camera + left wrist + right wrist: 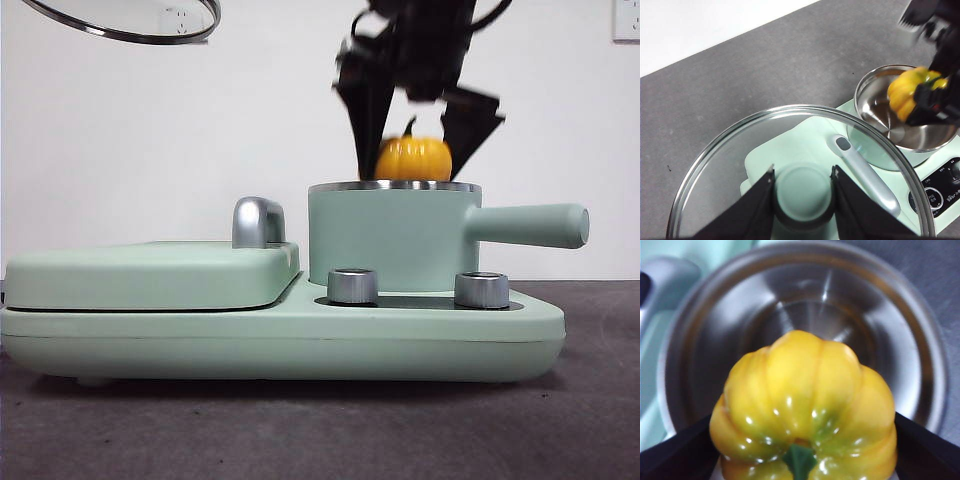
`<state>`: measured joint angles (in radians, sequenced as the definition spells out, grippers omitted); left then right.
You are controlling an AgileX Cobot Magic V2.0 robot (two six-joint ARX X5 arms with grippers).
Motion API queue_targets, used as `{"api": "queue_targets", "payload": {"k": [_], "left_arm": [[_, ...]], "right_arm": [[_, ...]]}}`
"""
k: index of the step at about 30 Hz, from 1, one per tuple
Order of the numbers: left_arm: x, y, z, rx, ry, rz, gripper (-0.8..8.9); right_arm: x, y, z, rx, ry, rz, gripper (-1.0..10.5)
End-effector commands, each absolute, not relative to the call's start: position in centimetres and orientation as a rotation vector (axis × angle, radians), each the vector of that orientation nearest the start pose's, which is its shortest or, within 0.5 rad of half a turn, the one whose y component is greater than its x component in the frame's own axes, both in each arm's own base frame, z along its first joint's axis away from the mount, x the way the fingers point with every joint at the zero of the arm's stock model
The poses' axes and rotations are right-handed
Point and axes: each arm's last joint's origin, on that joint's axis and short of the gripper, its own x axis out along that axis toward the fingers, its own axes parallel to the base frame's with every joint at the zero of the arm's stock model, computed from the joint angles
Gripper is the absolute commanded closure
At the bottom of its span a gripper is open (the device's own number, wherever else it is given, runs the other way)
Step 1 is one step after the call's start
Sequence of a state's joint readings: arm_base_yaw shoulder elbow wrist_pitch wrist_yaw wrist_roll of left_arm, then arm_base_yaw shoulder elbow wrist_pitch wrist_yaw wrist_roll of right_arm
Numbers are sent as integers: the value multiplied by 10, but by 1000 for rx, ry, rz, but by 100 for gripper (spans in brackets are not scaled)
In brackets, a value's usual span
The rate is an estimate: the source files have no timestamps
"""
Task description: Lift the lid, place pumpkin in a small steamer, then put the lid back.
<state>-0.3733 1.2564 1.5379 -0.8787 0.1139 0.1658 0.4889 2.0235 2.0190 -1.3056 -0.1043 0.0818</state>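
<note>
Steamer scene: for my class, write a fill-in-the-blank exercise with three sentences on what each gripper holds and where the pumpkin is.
1. The left gripper holds the lid by its mint-green ____.
2. The right gripper grips the ____, just above the open small steamer.
3. The inside of the small steamer is ____; nothing lies in it.

Missing words: knob; pumpkin; empty

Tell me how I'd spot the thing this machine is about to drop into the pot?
Find the mint-green cooking appliance on the dark table; on its one end stands the small steamer with a long side handle. Just above its open steel rim, the right end effector holds the pumpkin. It is the only yellow-orange thing here, glossy and ribbed with a green stem.
</note>
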Motion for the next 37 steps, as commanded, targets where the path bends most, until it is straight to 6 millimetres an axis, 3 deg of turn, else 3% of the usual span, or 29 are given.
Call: {"api": "queue_targets", "payload": {"k": [1, 22, 37], "left_arm": [[221, -91, 434, 236, 507, -529, 798], [221, -91, 434, 235, 511, -529, 798], [221, -91, 434, 235, 513, -530, 798]], "right_arm": [[364, 201, 295, -210, 1338, 463, 537], [379, 219, 254, -283, 1380, 432, 537], [380, 220, 252, -284, 1375, 430, 529]]}}
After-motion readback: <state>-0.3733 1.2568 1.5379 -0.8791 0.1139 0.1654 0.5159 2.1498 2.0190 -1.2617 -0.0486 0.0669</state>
